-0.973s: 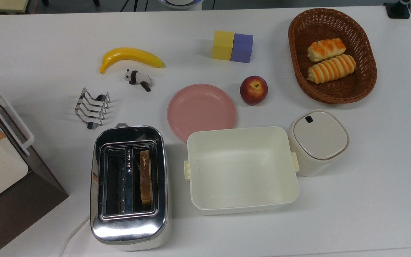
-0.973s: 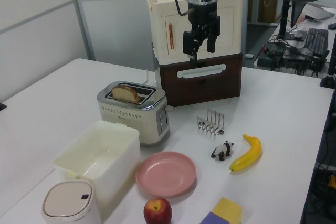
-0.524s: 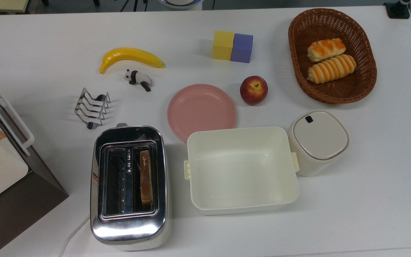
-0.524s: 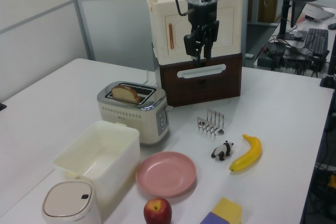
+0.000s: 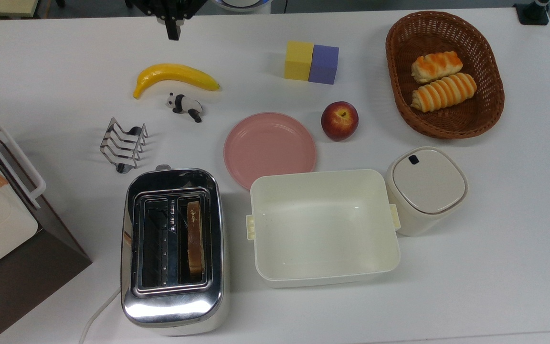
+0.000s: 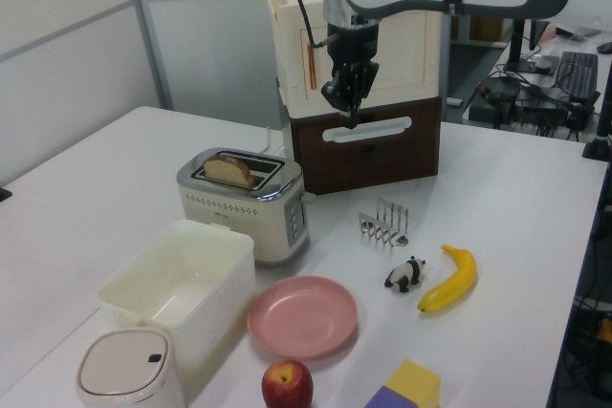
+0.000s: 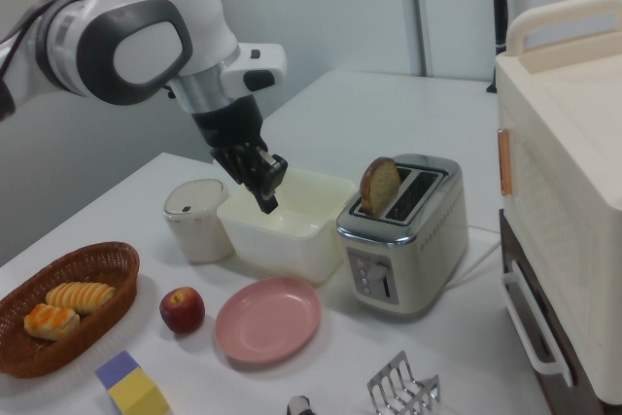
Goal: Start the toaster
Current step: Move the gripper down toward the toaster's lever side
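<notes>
The chrome toaster (image 5: 172,248) stands on the white bench (image 5: 494,267), well below the end effector (image 5: 174,33) in the top view and well apart from it, with a slice of toast (image 5: 195,237) upright in the slot on the top view's right. In the right view the toaster's lever (image 7: 386,284) sits on the end panel facing the pink plate (image 7: 268,319), and the toast rises above the slot. The end effector hangs in the air with its fingers drawn close together, holding nothing; in the left view it points downward in front of the white-and-brown box appliance (image 6: 368,93).

Nearest beneath the end effector in the top view lie a banana (image 5: 174,76) and a small panda figure (image 5: 185,106), with a wire toast rack (image 5: 123,145) farther on, just short of the toaster. To the top view's right of the end effector sit a yellow block (image 5: 298,60) touching a purple block (image 5: 323,64). Farther off are an apple (image 5: 339,120), a cream tub (image 5: 322,227) beside the toaster, a lidded cream container (image 5: 425,188), and a wicker basket (image 5: 399,95) with two bread rolls (image 5: 442,81).
</notes>
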